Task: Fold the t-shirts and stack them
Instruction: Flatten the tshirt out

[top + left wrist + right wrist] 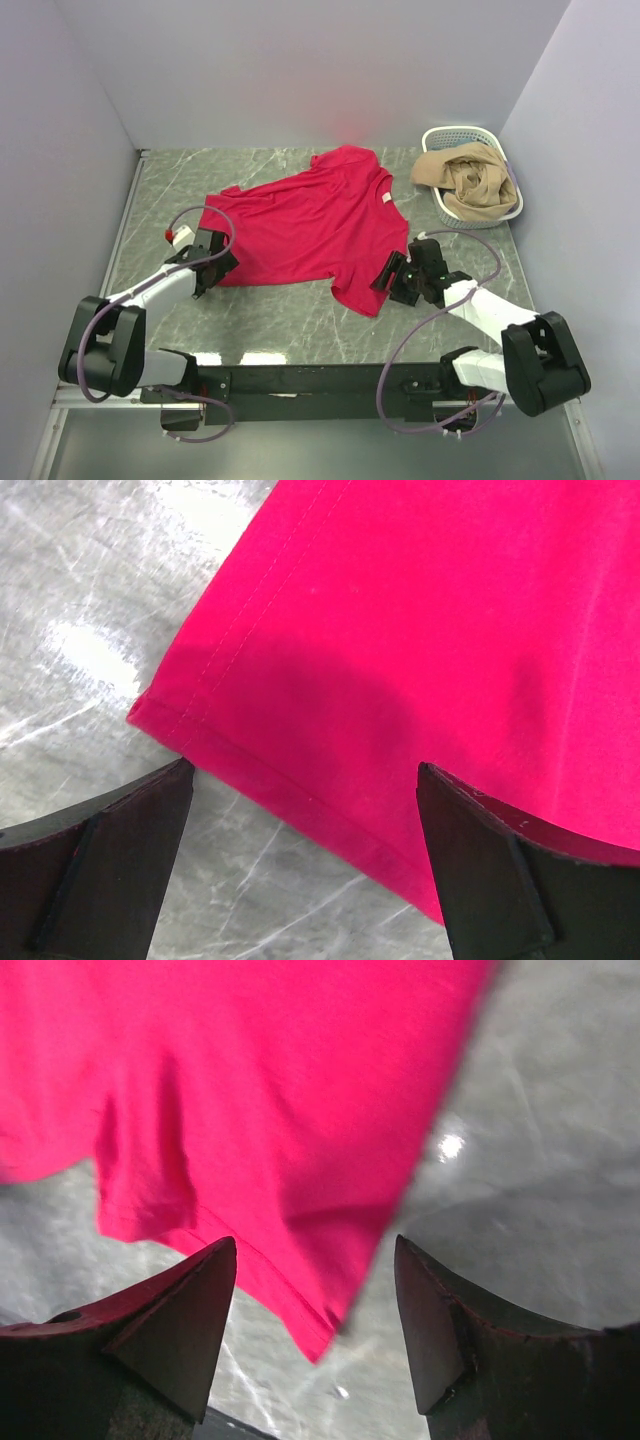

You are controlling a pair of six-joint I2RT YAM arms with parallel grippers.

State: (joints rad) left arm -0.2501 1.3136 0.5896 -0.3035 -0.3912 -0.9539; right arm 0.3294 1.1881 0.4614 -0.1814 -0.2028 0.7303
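A crimson-red t-shirt (310, 225) lies spread flat on the grey marble table (280, 320), neck toward the back right, with a small white label at the collar. My left gripper (222, 262) stands open at the shirt's lower-left hem corner. In the left wrist view the hem (260, 770) runs between the two black fingers (100, 870), and nothing is pinched. My right gripper (392, 272) is open at the shirt's lower-right corner. In the right wrist view that red corner (315, 1330) points down between the spread fingers (180, 1330), apart from both.
A white lattice basket (452, 130) stands at the back right with a bunched tan garment (465, 178) in it, partly draped over its rim. Pale walls close in the table on three sides. Both arm bases sit on the black rail at the near edge.
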